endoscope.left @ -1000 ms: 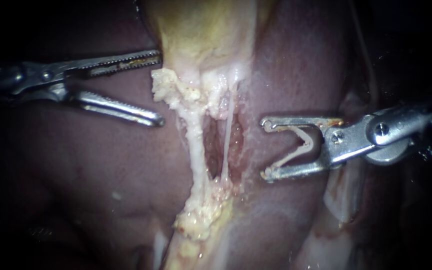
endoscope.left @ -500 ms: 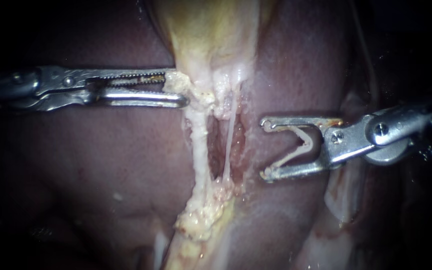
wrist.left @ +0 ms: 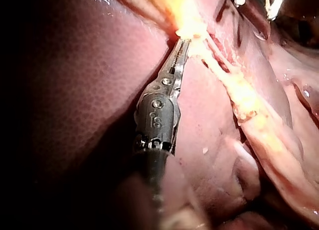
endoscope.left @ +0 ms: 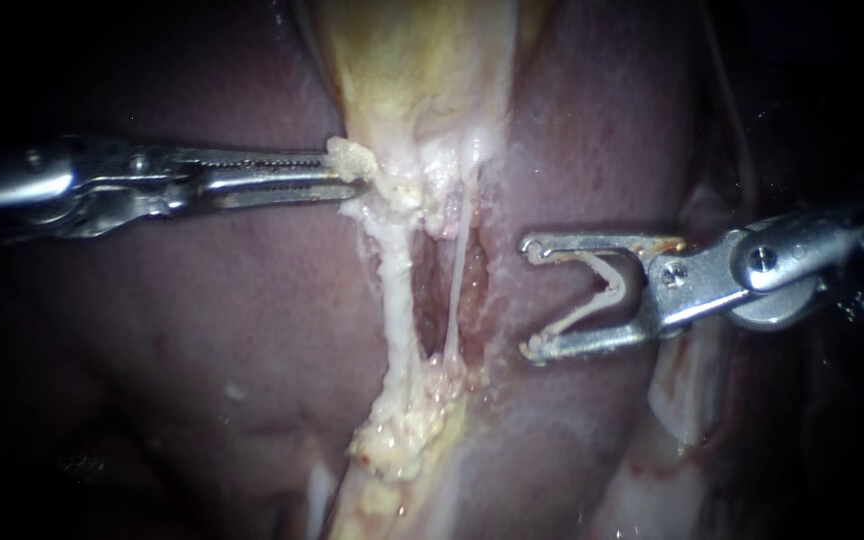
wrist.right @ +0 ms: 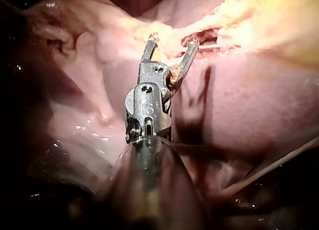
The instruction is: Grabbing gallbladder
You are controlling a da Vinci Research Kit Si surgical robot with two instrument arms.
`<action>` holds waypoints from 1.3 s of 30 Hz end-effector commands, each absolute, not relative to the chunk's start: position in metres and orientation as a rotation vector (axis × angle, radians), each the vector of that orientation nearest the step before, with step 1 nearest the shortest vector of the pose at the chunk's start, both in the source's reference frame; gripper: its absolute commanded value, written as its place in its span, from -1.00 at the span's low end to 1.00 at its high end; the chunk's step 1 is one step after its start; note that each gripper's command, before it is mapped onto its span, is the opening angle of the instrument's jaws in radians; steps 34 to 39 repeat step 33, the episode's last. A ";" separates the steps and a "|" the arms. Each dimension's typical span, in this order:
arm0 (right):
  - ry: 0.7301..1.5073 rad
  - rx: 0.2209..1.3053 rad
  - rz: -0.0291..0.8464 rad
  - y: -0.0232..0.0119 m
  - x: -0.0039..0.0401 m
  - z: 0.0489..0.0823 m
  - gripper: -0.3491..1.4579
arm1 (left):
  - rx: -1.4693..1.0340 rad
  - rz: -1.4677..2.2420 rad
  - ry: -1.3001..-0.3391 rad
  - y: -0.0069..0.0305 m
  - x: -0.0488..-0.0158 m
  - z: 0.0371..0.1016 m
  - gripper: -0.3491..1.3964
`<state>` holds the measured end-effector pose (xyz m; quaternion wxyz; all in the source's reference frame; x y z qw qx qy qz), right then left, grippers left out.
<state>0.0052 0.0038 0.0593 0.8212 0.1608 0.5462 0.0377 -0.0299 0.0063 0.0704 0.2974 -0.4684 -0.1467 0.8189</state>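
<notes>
The yellowish gallbladder (endoscope.left: 422,60) lies at the top of the endoscope view and narrows into lumpy pale tissue (endoscope.left: 392,190). My left instrument (endoscope.left: 340,172) comes in level from the left, its toothed jaws shut on the left edge of that pale tissue. The left wrist view shows the same grip (wrist.left: 184,38). Below the grip run a thick pale tube (endoscope.left: 399,300) and a thin tube (endoscope.left: 455,290). My right instrument (endoscope.left: 532,297) stands open to the right of the tubes, holding an open pale clip. In the right wrist view its jaws (wrist.right: 172,43) gape just short of the pale tissue.
Dark purple liver (endoscope.left: 202,330) lies on both sides of the gallbladder bed. A clump of yellow fatty tissue (endoscope.left: 397,440) sits where the tubes end below. A thin pale thread (wrist.right: 279,165) crosses beside the right shaft.
My left instrument moved right to the pale tissue and its jaws went from wide open to shut on it. The right instrument has not moved.
</notes>
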 end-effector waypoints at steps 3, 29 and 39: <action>1.163 0.342 0.080 0.0038 0.0051 0.0593 -0.06 | -1.252 2.173 -0.412 0.0065 -0.0290 0.0694 -1.00; 1.163 0.343 0.080 0.0038 0.0051 0.0594 -0.06 | -1.353 2.064 -0.366 0.0106 -0.0228 0.0613 -1.00; 1.163 0.343 0.080 0.0038 0.0051 0.0594 -0.06 | -1.353 2.065 -0.364 0.0105 -0.0229 0.0614 -1.00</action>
